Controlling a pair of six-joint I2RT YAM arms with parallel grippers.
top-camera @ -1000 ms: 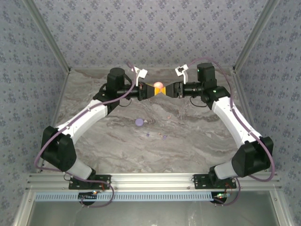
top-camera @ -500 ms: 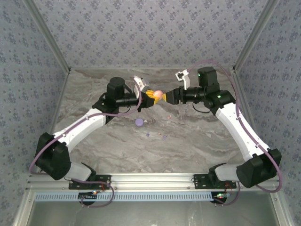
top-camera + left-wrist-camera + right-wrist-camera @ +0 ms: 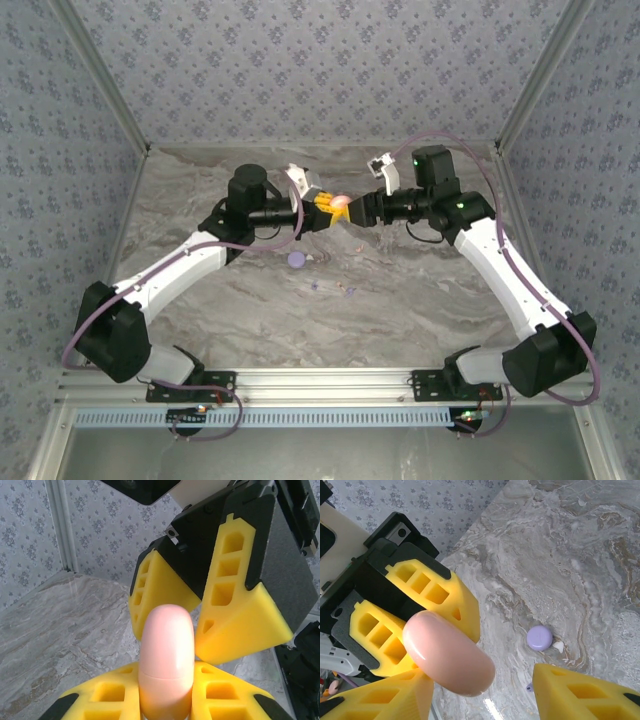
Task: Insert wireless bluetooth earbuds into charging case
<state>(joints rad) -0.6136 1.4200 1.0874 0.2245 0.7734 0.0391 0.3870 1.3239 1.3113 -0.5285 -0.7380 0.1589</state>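
The charging case [image 3: 340, 203] is a salmon-pink rounded shell, held in the air over the back middle of the table. My left gripper [image 3: 322, 207] is shut on its lower half, and the case [image 3: 166, 655] stands up between the yellow pads with its seam closed. My right gripper [image 3: 356, 210] faces it, open, its fingers [image 3: 240, 605] spread on either side of the case's tip. In the right wrist view the case [image 3: 447, 655] lies beside one pad [image 3: 375, 700]. Tiny lilac earbuds [image 3: 314, 286] [image 3: 350, 292] lie on the table.
A purple disc [image 3: 296, 260] [image 3: 539, 637] lies on the marble table [image 3: 420, 300] left of centre, with a small white bit [image 3: 558, 646] beside it. A lilac bit [image 3: 529, 686] sits just nearer. Patterned walls close in the back and sides.
Both grippers and the pink case have come a little nearer and lower from the back. The left wrist has rolled and the right gripper has turned a little.
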